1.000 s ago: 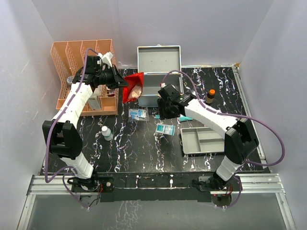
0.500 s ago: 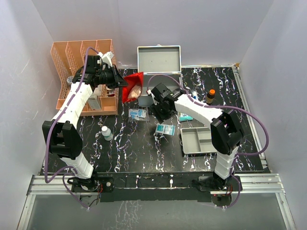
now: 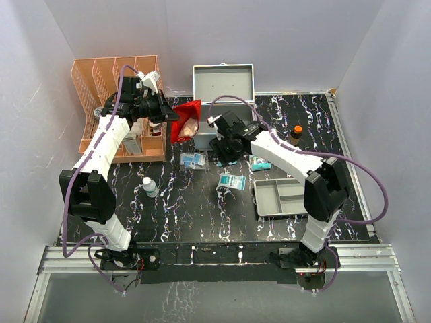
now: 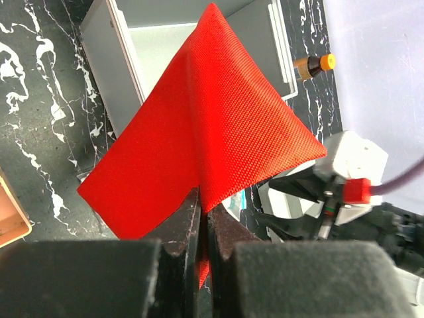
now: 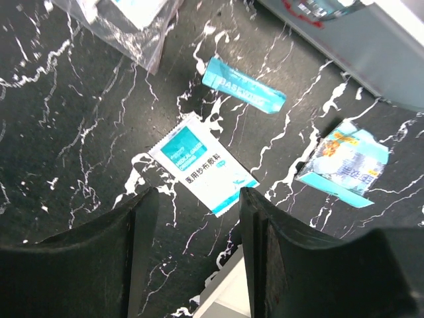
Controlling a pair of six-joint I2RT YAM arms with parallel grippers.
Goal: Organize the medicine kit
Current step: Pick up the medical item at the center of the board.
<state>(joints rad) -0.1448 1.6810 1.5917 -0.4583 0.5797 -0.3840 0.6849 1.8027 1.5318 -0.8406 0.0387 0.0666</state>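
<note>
The medicine kit (image 3: 222, 84), a silver-grey metal case, stands open at the back with its lid raised; it also shows in the left wrist view (image 4: 159, 50). My left gripper (image 3: 170, 115) is shut on the flat red pouch (image 4: 205, 126) and holds it in the air beside the case's left front corner (image 3: 186, 121). My right gripper (image 3: 224, 153) is open and empty, just in front of the case. In the right wrist view it (image 5: 197, 199) hovers over a white and teal gauze sachet (image 5: 199, 171) lying on the table.
An orange rack (image 3: 101, 81) stands back left. A grey divided tray (image 3: 286, 196) lies right, a brown bottle (image 3: 295, 134) behind it. A white bottle (image 3: 149, 186), a clear bag of packets (image 3: 194, 159), a teal strip (image 5: 243, 93) and another packet (image 5: 348, 165) lie about.
My right arm has shifted slightly left, its gripper still in front of the case. My left gripper has kept still with the red pouch.
</note>
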